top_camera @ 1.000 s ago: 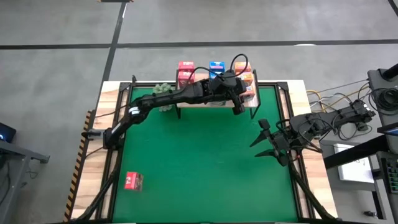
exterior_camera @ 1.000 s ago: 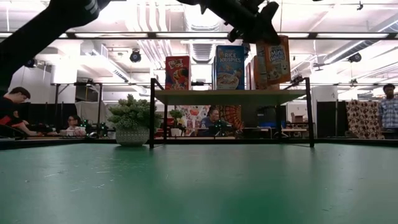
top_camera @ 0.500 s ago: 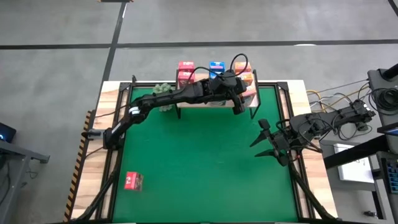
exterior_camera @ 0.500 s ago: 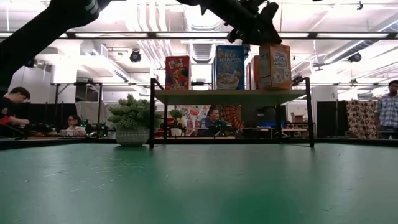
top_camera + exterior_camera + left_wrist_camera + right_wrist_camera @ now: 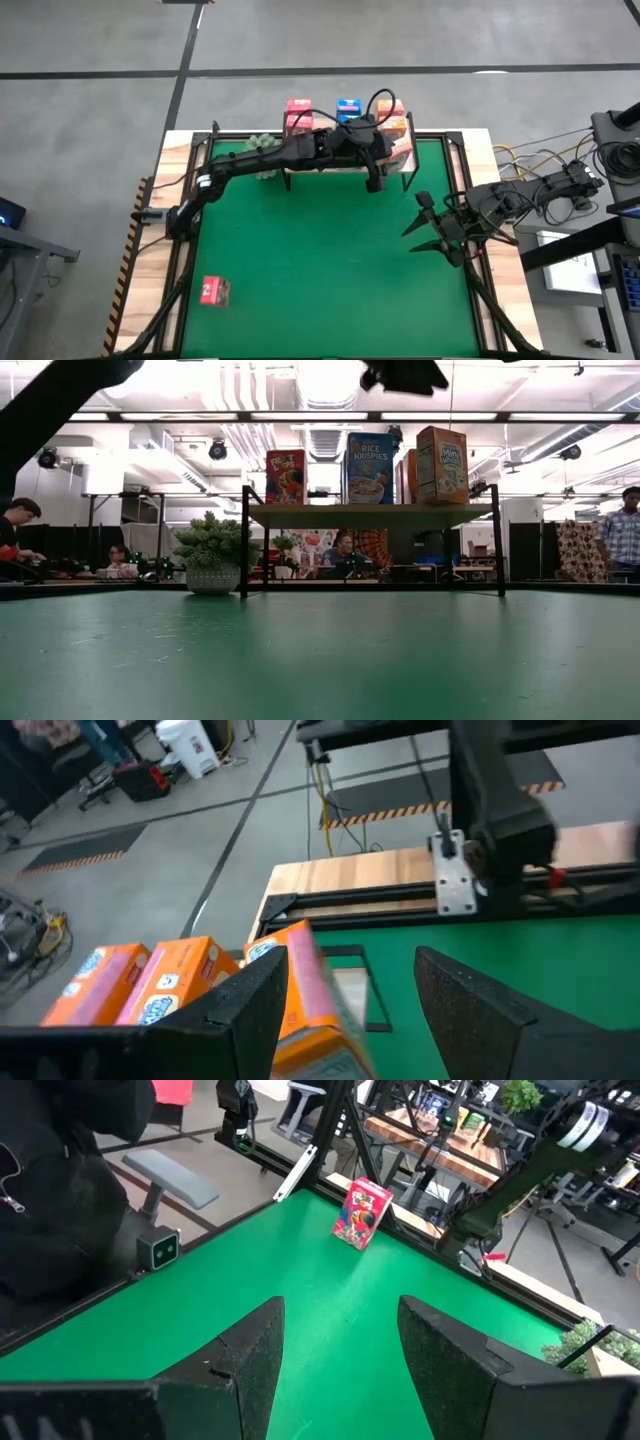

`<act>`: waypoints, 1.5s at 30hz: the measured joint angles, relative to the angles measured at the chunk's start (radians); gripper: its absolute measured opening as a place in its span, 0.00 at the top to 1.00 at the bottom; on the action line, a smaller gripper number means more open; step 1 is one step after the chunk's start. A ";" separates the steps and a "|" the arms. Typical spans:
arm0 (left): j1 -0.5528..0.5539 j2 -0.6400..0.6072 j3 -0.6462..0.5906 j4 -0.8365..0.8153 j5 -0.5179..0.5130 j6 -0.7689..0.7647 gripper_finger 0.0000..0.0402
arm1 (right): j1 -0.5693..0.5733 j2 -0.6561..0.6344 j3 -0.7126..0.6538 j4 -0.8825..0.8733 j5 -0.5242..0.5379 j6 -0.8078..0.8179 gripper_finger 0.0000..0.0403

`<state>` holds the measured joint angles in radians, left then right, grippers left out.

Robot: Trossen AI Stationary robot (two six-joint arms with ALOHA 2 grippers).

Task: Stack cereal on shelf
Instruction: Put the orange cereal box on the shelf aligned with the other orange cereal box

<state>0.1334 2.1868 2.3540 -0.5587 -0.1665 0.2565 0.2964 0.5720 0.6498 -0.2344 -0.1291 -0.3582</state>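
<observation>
Left hand [image 5: 345, 995] is half open over the orange boxes [image 5: 150, 985]; only the right wrist shows the pink-red box [image 5: 362, 1214] upright.

The mat [image 5: 330, 260] lies open across its middle. At 12 o'clock the shelf [image 5: 370, 514] is crowded with boxes [image 5: 440, 464]; the plant [image 5: 212, 550] stands beside its 9 o'clock leg. One red box [image 5: 213, 290] sits at 8 o'clock.

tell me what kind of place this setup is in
Probably an open robotics lab or workshop. The low view shows exposed ceiling ducts and strip lights, with people seated at workbenches behind the shelf. The high view shows a bare concrete floor and cabled equipment beside the table.
</observation>
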 joint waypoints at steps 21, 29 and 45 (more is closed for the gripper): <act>-0.189 -0.319 -0.187 -0.311 -0.097 -0.045 0.50 | -0.001 0.059 -0.007 0.079 0.331 0.078 0.54; -0.267 -0.565 -0.637 -0.042 -0.215 -0.082 0.50 | 0.000 0.099 -0.005 0.120 0.546 0.167 0.54; -0.290 -0.919 -1.202 0.356 -0.218 -0.112 0.50 | -0.093 0.242 0.376 -0.223 0.706 0.233 0.54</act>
<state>-0.1566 1.2681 1.1519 -0.2024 -0.3843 0.1440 0.2033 0.8138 1.0263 -0.4574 0.5766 -0.1249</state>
